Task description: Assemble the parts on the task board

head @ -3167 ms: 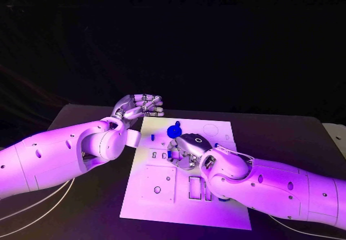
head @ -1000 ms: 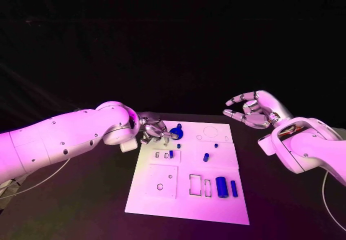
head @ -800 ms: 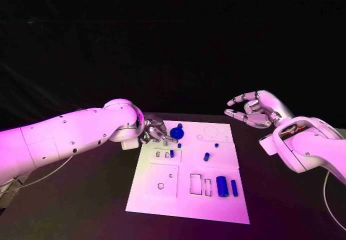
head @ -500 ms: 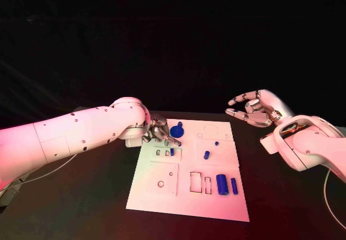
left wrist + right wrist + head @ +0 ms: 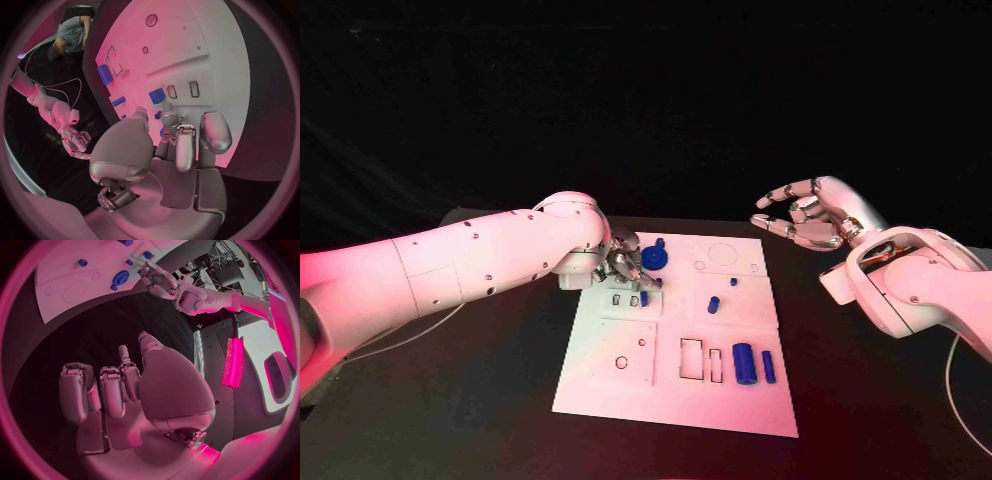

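From the left edge of the head view, the robot's left arm [image 5: 459, 262] reaches across the black table [image 5: 473, 400] to the far left corner of the white board [image 5: 675, 400]. The left hand [image 5: 623, 263] hangs low over that corner, fingers [image 5: 646, 281] bunched and pointing down. Whether they pinch anything cannot be told from the head view. In the left wrist view the same hand [image 5: 169, 145] shows its fingers close together and stretched toward the board, with nothing plainly held between them.

Just beside the fingertips, on the side toward the board's middle, sits a round blue disc [image 5: 655, 258]. Right under the fingertips lies a small blue part [image 5: 643, 297] next to two little rectangular slots. The wrist view shows that part [image 5: 156, 95] just beyond the fingertips.

Further toward the middle of the board, well apart from both hands, a short blue piece [image 5: 713, 304] lies flat with a tiny blue peg [image 5: 730, 281] just beyond it. At the board's near edge, a thick blue cylinder [image 5: 744, 362] and a thinner blue bar [image 5: 767, 366] lie side by side, beside empty rectangular cut-outs.

On the right, the right hand [image 5: 808, 216] is raised above the table, off the board's far right corner. Its fingers are spread and loosely curved, holding nothing. The right wrist view shows them [image 5: 100, 390] apart over bare dark table, with the board far beyond the fingertips.
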You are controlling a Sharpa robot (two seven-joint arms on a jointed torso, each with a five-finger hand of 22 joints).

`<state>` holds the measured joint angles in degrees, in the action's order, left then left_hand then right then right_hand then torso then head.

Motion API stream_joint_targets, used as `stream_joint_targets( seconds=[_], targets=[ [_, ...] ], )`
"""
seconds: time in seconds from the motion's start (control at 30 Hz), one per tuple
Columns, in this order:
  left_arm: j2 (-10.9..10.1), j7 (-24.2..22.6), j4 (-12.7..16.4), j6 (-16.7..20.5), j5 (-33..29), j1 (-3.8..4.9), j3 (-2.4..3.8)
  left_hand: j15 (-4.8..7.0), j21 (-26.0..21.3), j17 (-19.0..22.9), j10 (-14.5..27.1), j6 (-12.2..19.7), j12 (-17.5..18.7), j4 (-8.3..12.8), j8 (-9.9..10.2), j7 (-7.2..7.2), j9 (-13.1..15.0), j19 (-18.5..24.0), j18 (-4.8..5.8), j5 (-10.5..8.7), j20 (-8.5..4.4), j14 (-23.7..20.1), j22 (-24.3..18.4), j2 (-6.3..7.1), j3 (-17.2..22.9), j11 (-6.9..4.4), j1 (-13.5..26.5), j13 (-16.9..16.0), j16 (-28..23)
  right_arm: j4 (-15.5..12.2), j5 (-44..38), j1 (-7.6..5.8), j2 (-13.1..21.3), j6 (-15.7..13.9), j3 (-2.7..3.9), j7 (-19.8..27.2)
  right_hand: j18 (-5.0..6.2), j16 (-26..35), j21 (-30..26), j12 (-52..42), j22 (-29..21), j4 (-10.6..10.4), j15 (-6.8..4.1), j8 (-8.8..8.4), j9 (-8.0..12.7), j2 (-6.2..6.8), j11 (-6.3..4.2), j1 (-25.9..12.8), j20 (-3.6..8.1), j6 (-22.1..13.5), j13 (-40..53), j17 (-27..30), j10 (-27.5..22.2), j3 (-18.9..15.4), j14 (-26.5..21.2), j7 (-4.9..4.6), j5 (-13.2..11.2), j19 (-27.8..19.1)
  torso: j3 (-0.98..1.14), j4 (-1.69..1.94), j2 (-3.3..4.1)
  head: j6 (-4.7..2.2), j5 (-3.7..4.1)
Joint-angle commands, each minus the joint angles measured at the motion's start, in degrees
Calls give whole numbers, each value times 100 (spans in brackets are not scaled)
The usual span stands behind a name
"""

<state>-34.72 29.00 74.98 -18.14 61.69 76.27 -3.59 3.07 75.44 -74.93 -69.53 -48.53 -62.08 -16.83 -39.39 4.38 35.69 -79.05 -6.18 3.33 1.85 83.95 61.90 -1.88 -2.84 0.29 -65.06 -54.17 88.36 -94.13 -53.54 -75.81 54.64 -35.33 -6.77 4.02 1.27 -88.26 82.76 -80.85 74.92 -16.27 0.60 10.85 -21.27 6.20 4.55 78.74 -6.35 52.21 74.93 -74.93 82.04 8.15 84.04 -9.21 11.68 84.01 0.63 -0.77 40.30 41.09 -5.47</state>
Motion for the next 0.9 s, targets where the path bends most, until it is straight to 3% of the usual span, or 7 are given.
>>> stream_joint_targets(
  seconds=[0.03, 0.47, 0.9],
  targets=[
    [52, 31, -54, -153, -23, -5, -3, 26, 41, -1307, 33, 62, 21, 4, -41, 2, 20, -40, 107, -12, 17, 540, 20, -48, -40, -1, -34, 9, 24, 10, -54, 8, -13, 89, 0, -30, 75, 27, -44, 39, 933, -13, -55, 30, -7, 25, -30, -32, 25, 0, 618, -809, -19, 35, 438, 18, 30, 176, 0, 6, -2, 16, 6],
    [88, 27, -111, -413, -220, -16, -11, 10, 77, -1304, 165, 155, 148, 11, -39, 20, 121, -20, 110, -9, 33, 536, 61, -137, -2, 16, -306, 160, 21, 26, -57, 15, -38, 99, 0, -49, 76, 27, -48, 41, 931, -18, -56, 36, -9, 19, -31, -42, 28, -6, 617, -811, -19, 37, 439, 19, 44, 175, 12, 3, -5, 51, 13],
    [102, 34, -98, -483, -251, -17, -11, 6, 102, -1317, 167, 166, 145, 14, -36, 23, 146, -24, 115, -7, 39, 540, 102, -151, 32, 18, -390, 157, 30, 39, -59, 26, -52, 100, 0, -58, 76, 28, -48, 40, 931, -19, -57, 38, -10, 17, -31, -45, 28, -7, 617, -810, -19, 37, 438, 19, 49, 175, 6, 11, 0, 49, 14]
  ],
)
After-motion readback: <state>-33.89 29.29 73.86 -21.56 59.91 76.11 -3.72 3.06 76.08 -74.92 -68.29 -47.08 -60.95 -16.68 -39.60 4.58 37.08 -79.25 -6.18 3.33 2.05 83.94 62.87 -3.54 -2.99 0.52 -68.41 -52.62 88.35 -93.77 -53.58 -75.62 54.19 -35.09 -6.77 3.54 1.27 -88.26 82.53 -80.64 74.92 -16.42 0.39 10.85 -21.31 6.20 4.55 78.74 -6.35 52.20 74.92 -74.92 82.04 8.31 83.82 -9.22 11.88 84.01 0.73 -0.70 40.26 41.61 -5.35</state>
